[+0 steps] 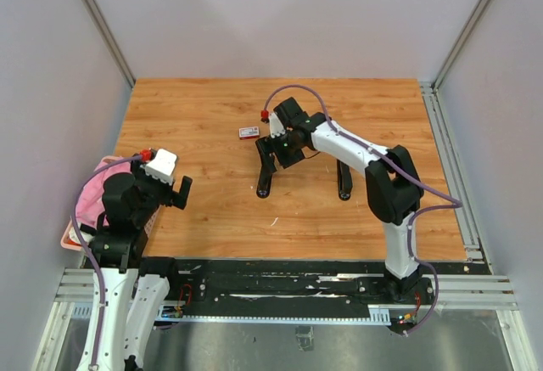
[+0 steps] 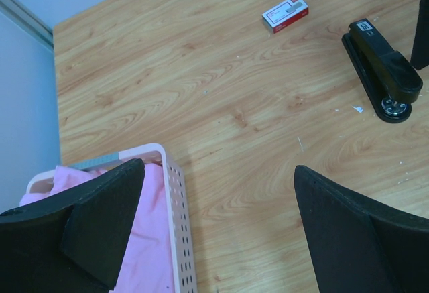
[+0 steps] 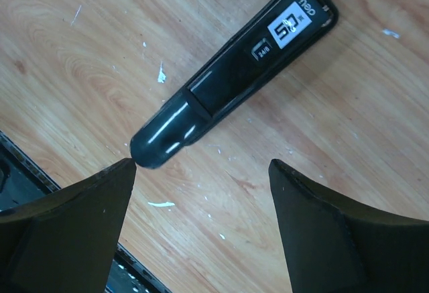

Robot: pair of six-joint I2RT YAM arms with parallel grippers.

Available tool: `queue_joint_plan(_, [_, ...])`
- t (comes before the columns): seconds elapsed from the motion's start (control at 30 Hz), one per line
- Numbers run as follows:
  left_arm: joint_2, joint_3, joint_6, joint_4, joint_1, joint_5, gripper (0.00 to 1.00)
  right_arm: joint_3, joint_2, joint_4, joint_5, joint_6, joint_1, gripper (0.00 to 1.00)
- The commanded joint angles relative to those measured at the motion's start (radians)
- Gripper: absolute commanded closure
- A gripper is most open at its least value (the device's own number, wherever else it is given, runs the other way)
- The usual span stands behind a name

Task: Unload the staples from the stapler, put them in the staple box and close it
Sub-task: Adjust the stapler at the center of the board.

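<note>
Stapler is seen flat on the surface, upper centre; right pincer and left pincer are held apart.

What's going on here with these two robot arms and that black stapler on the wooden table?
The right gripper hovers with open jaws over the black plastic stapler, which lies closed on the wooden table. It is not gripping it. A few tiny silvery staple bits lie scattered on the wood nearby. The left gripper, open and empty, is off to the side above a pink perforated plastic basket holding pink cloth. A small red-and-white box lies apart from the stapler.
</note>
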Motion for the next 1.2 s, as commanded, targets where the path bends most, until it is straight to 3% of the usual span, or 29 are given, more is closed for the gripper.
queue_joint_plan(0.0, [0.006, -0.004, 0.002, 0.028, 0.005, -0.016, 0.02, 0.083, 0.064, -0.075, -0.010, 0.081, 0.025, 0.17])
queue_joint_plan(0.27, [0.009, -0.016, 0.001, 0.039, 0.006, -0.021, 0.02, 0.145, 0.129, -0.083, 0.025, 0.089, 0.054, 0.17])
queue_joint_plan(0.87, [-0.009, -0.016, -0.002, 0.038, 0.005, -0.019, 0.02, 0.219, 0.193, -0.140, 0.367, -0.070, 0.213, 0.18])
queue_joint_plan(1.17, [-0.019, -0.018, -0.003, 0.038, 0.005, -0.018, 0.02, 0.205, 0.178, -0.141, 0.535, -0.126, 0.256, 0.33])
